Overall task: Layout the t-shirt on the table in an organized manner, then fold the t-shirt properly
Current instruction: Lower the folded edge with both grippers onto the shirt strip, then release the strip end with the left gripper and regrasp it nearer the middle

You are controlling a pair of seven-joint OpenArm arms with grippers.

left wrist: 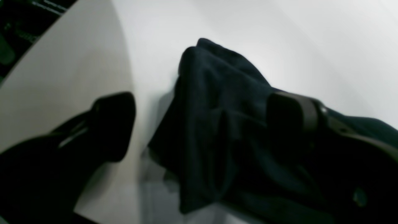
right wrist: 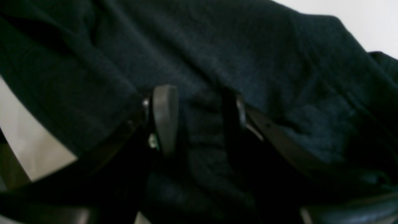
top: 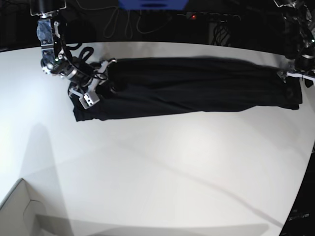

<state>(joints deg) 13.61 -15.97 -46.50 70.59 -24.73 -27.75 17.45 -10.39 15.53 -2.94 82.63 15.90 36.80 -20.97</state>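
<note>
The black t-shirt (top: 187, 91) lies stretched in a long, bunched band across the far side of the white table (top: 157, 172). My right gripper (top: 110, 78) sits at the band's left end. In the right wrist view it (right wrist: 199, 118) is part open over the t-shirt (right wrist: 248, 62), with no cloth pinched between the fingers. My left gripper (top: 294, 81) is at the band's right end. In the left wrist view it (left wrist: 202, 121) stands wide open, and a loose heap of t-shirt (left wrist: 217, 93) lies on the table (left wrist: 311, 46) between the fingers, against the right finger (left wrist: 292, 118).
A pale cardboard box corner (top: 19, 211) pokes in at the near left. Cables and a power strip (top: 211, 16) lie beyond the table's far edge. The table's curved edge runs down the right side (top: 307, 162).
</note>
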